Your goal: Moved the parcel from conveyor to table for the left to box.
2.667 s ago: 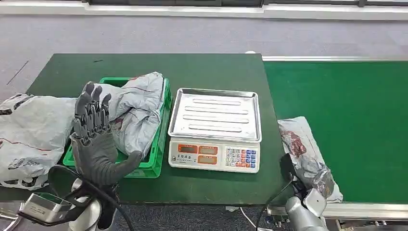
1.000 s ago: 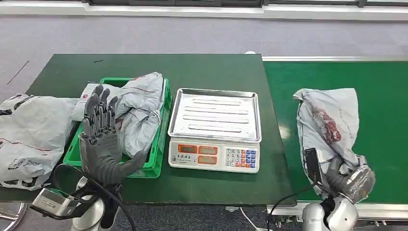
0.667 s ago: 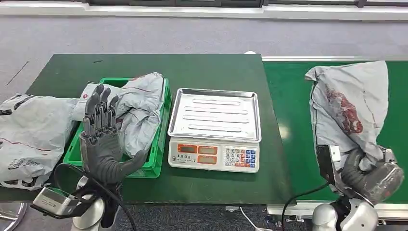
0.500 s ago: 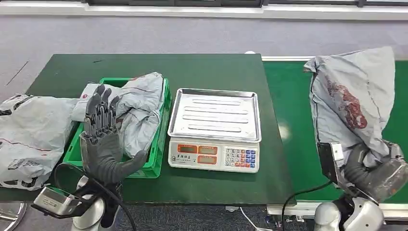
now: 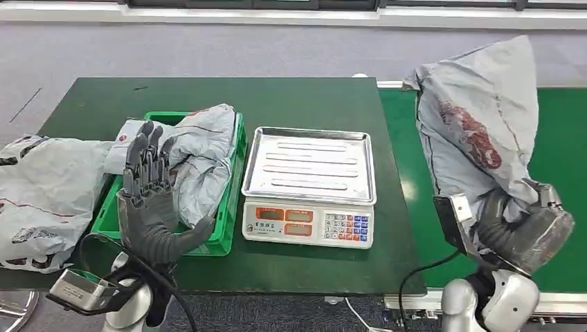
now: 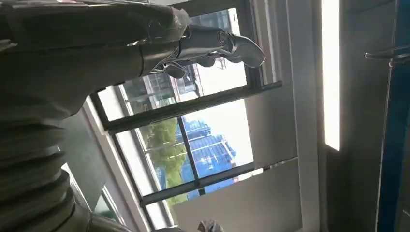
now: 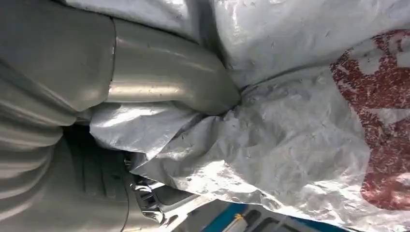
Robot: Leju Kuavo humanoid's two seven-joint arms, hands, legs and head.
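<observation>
One grey parcel (image 5: 477, 124) is held up over the green conveyor (image 5: 561, 131), at about three o'clock in the head view, its lower end bunched in the right hand (image 5: 522, 232). The fingers are wrapped around the crumpled plastic, and in the right wrist view the thumb (image 7: 164, 82) is pressed into the film (image 7: 290, 145).

By the look of it the pick-up is done. The carry across to the table (image 5: 208, 97), the set-down and the boxing by the left are judged not yet done.

At nine o'clock of the parcel the weighing scale (image 5: 308, 187) is seen with its steel tray bare. Beyond it, a green crate (image 5: 232, 221) is already stuffed with another grey bag (image 5: 201, 159). At about eight o'clock the left hand (image 5: 149, 207) is held upright near the crate, fingers spread, nothing gripped. A further bag (image 5: 41, 187) hangs over the table's far-left edge.

Open room is offered by the scale tray and by the bare strip of table toward twelve o'clock. The table's right edge must be cleared by the hanging parcel.
</observation>
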